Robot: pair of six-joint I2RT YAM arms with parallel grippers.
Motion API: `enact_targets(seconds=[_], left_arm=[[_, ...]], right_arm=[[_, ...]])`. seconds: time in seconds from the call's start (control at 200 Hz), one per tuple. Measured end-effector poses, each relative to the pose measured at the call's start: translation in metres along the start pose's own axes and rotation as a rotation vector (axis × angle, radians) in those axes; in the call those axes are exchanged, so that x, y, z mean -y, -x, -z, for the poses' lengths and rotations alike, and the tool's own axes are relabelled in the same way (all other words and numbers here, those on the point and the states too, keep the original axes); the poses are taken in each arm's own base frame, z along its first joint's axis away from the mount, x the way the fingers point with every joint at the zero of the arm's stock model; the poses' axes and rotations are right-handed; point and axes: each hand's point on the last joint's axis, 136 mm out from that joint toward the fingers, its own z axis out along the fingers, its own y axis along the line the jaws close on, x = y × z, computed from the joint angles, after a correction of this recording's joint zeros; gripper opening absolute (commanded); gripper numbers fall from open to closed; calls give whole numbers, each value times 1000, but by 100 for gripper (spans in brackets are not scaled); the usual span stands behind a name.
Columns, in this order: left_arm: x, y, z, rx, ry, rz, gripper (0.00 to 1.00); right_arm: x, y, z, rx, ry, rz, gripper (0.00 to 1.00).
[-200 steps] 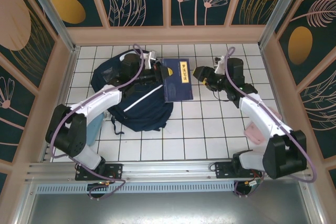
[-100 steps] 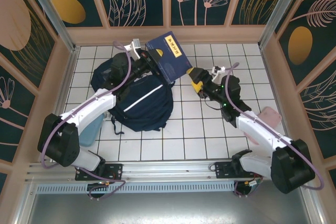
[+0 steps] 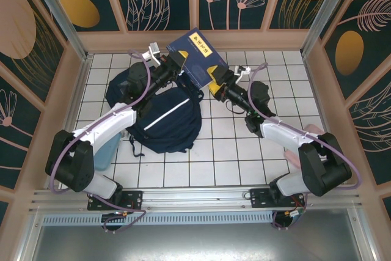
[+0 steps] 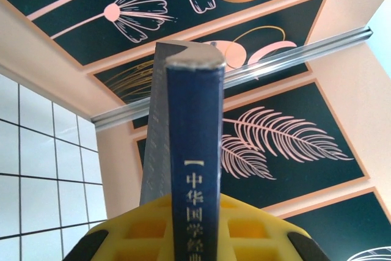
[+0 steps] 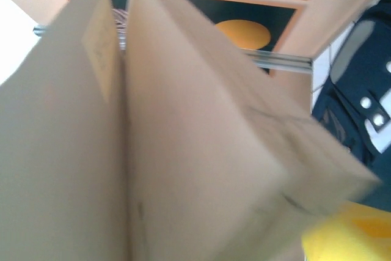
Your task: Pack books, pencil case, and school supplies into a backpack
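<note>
book (image 3: 190,59): lifted, tilted | right fingers (image 3: 214,78): now at its edge, perhaps touching

The white tiled table (image 3: 244,157) carries a dark navy backpack (image 3: 165,120) lying flat at about nine o'clock from its middle, white stripe facing up. A pale blue thing (image 3: 105,151) lies near the left edge, between eight and nine o'clock. A pink thing (image 3: 292,158) lies toward four o'clock.
</note>
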Motion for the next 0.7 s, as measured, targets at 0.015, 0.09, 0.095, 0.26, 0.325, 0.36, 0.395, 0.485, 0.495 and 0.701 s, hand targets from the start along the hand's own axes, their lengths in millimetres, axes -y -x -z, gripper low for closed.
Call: enact_targets(seconds=[0.015, 0.09, 0.095, 0.26, 0.325, 0.36, 0.395, 0.485, 0.495, 0.701], left_arm=[[0, 0, 0, 1, -2, 4, 0], [-1, 0, 1, 1, -8, 23, 0], [-1, 0, 1, 1, -8, 24, 0], [-8, -2, 2, 1, 7, 45, 0], [-10, -2, 2, 2, 11, 47, 0], [-10, -2, 2, 2, 12, 47, 2], [-10, -2, 2, 2, 12, 47, 14], [-14, -3, 2, 1, 25, 44, 31], [-15, -3, 2, 3, 27, 47, 34], [-50, -12, 4, -48, 191, -48, 75]], right_arm=[[-2, 0, 0, 1, 5, -2, 68], [-10, 2, -1, 4, 29, 3, 58], [-10, 2, -1, 4, 29, 5, 58], [-10, 3, -1, 9, 26, -2, 40], [-9, 4, -1, 17, 25, -3, 29], [-9, 5, -1, 23, 23, -4, 20], [-9, 6, 0, 28, 19, -3, 13], [-11, 7, 3, 45, 4, 19, 4], [-11, 7, 3, 48, -1, 16, 4], [4, 21, 25, 155, -183, 110, 0]])
